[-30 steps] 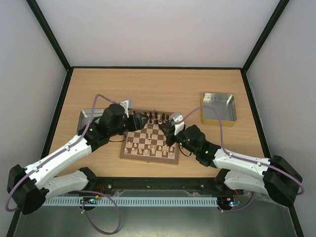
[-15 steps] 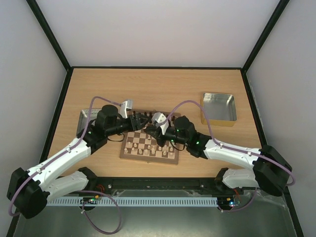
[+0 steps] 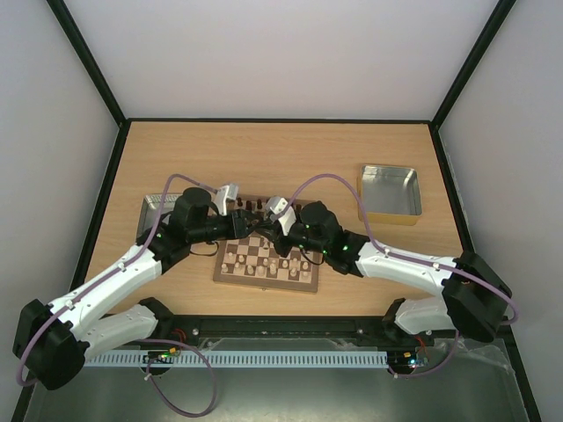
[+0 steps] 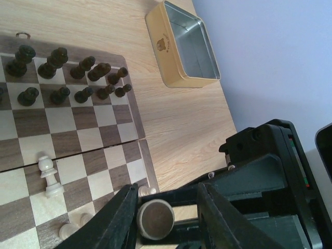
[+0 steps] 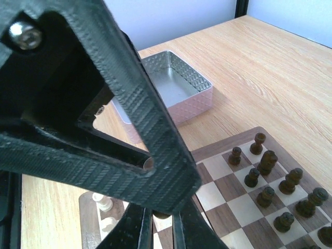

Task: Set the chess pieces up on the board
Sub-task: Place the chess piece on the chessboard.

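Left claw (image 4: 167, 205) hangs with jaws apart, a round disc (image 4: 154, 220) against one finger (image 4: 122, 220), likely a piece's base; a cream pawn (image 4: 46, 175) ahead of it on the chessboard (image 4: 62, 120). Right claw (image 5: 162, 223): nearly closed, whether clamping anything I cannot tell. Gold tin (image 3: 390, 192) right of it; wooden worktop (image 3: 281, 154), pale walls (image 3: 264, 53)

1. A robotics lab test cell: plain white panels (image 3: 281, 53) in a black frame (image 3: 88, 61) box in a wooden table (image 3: 290, 158).
2. A left arm (image 3: 106, 286) and a right arm (image 3: 413, 272) are bolted at its near edge, with purple cables (image 3: 327, 177) and a slotted cable duct (image 3: 264, 359).
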Robot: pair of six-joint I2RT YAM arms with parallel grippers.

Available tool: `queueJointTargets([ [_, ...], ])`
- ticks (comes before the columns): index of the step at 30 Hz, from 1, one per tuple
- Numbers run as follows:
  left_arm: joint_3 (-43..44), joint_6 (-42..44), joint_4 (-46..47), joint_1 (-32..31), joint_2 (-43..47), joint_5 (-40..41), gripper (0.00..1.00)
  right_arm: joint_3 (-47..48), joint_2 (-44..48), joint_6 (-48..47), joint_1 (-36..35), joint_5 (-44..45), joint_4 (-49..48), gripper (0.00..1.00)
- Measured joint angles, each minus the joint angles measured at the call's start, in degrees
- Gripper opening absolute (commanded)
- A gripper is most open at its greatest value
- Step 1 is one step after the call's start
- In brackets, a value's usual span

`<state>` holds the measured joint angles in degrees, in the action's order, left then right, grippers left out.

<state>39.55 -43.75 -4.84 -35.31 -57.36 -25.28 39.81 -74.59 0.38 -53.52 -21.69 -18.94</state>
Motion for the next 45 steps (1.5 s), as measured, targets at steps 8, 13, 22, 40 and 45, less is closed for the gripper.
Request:
queueJointTargets([
  [8, 0.00, 0.55, -0.85, 0.37, -0.11, -0.09, 0.18, 0.09, -0.11, 1.22, -0.07, 2.16, 0.13, 0.06],
  [13, -0.02, 0.72, -0.61, 0.63, -0.63, -0.68, 0.11, 0.09, -0.11, 1.68, -0.07, 2.23, 0.22, 0.13],
  [22, -0.02, -1.75, 0.09, 0.61, 0.17, -0.74, 0.11, -0.92, 2.69, 7.54, -0.02, 4.87, 0.04, 0.71],
  [40, 0.04, -28.59, 14.58, 2.25, 8.70, -1.42, 0.13, -10.14, 17.55, 56.35, 0.07, 13.90, -20.79, 0.59],
  [45, 0.04, -37.64, 20.22, 2.25, 9.03, -1.22, 0.13, -5.55, 10.56, 65.13, 0.15, 6.88, -28.68, 0.51],
])
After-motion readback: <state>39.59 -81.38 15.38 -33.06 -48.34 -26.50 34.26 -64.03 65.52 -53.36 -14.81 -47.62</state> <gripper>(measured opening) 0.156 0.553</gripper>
